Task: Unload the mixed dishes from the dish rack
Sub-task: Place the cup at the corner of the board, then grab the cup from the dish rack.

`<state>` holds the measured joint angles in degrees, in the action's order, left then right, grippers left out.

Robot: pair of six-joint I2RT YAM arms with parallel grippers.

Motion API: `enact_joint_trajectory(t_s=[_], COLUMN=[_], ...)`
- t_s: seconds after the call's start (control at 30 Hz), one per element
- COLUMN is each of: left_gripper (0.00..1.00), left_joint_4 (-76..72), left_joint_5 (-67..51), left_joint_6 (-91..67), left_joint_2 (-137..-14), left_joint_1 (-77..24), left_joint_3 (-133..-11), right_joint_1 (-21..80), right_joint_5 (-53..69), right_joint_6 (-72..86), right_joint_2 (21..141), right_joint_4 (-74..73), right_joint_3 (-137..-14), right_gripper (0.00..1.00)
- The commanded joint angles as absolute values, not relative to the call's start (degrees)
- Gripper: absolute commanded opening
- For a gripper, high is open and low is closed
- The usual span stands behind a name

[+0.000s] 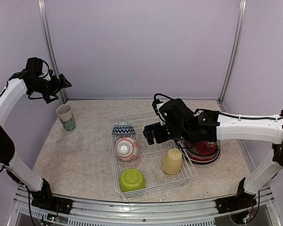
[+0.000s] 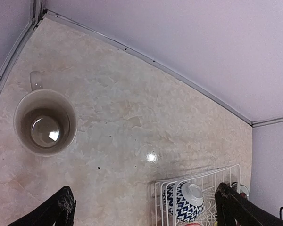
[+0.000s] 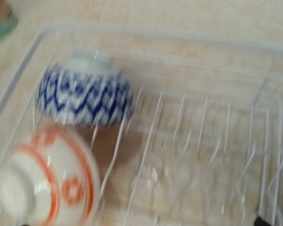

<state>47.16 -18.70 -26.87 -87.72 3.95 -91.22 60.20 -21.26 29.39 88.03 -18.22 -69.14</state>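
Three bowls [image 1: 127, 149], one cup [image 1: 172, 161] in rack [image 1: 153, 164] | one mug [image 1: 66, 117] on table [image 1: 85, 160] | left hand [image 2: 146, 212], right hand [image 1: 149, 134] apart

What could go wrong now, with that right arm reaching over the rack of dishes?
The open right gripper hovers close to the blue zigzag bowl and the red-white bowl, which sit side by side in the dish rack. Grabbing one might knock the other. That arm also stretches over the stacked plates, so it could brush them when swinging. The mug stands just below the open left gripper, which might bump it.
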Motion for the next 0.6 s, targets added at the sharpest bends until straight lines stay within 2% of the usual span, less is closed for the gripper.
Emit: enact_joint_trajectory(t_s=[0.0,0.2,0.37,0.57], left_gripper=[0.99,0.99,0.99,0.99], left_joint_4=[43.5,43.9,44.6,44.0], left_joint_5=[-25.0,-27.5,-27.1,-28.5], left_joint_6=[-27.3,-27.4,-27.3,-28.0], left_joint_2=[-85.4,-84.4,-84.9,-85.4], left_joint_1=[3.3,0.5,-2.2,-2.3], left_joint_3=[-89.3,-89.4,-89.9,-89.2], right_joint_1=[62.0,62.0,62.4,64.0], right_joint_5=[-24.2,-22.4,-18.1,-21.0], right_joint_6=[32.8,39.3,40.4,43.8], right_joint_2=[88.9,89.1,88.0,90.5], right_joint_4=[-33.8,-44.8,-45.9,-50.2], right_joint_3=[-72.4,-74.2,-71.7,-71.1], right_gripper=[1.0,1.0,1.0,1.0])
